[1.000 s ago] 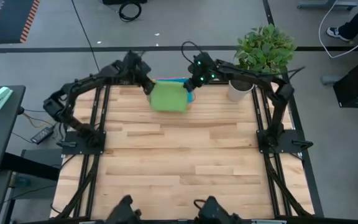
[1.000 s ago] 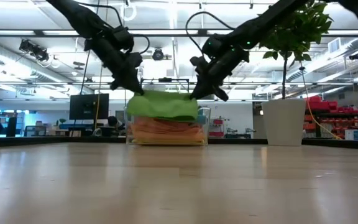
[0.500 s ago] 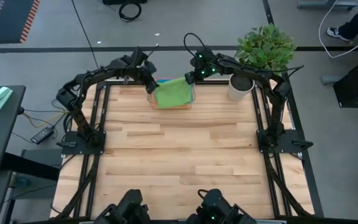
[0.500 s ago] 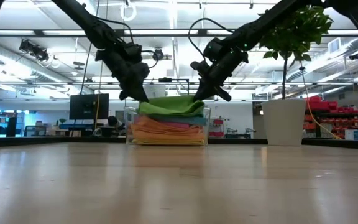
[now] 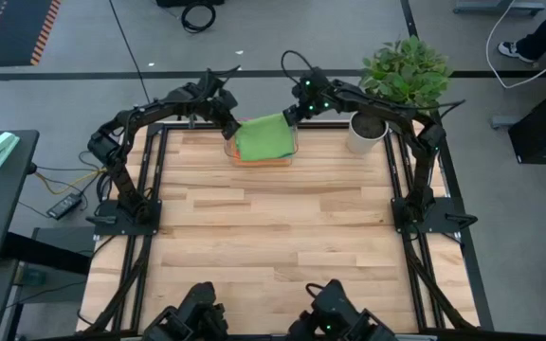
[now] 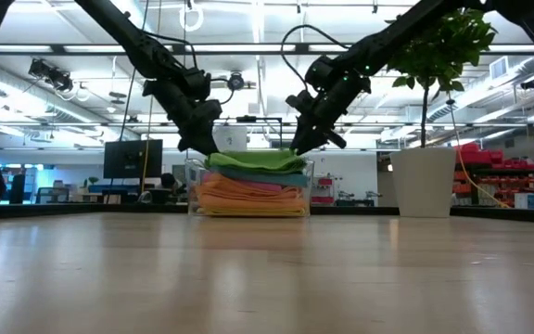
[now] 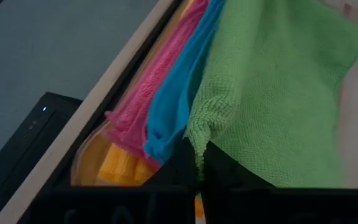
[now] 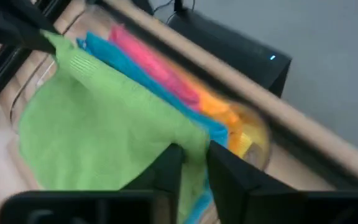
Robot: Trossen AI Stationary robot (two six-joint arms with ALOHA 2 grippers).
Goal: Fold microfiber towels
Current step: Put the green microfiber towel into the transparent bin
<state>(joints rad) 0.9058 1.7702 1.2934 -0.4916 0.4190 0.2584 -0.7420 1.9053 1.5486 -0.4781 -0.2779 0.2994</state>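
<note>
table's far edge: both arms over green towel

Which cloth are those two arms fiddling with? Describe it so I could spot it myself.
Look to the far edge of the wooden table, next to the white potted plant, where a clear tray holds a stack of bright cloths. The one you want is the green towel lying on top, with a gripper at each far corner; blue, pink and orange cloths lie beneath it.

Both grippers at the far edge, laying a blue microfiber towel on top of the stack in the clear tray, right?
Not blue. The top towel is the green microfiber towel, as the high view shows; a blue towel lies under it. The rest holds: left gripper and right gripper are at the stack in the clear plastic tray.
</note>
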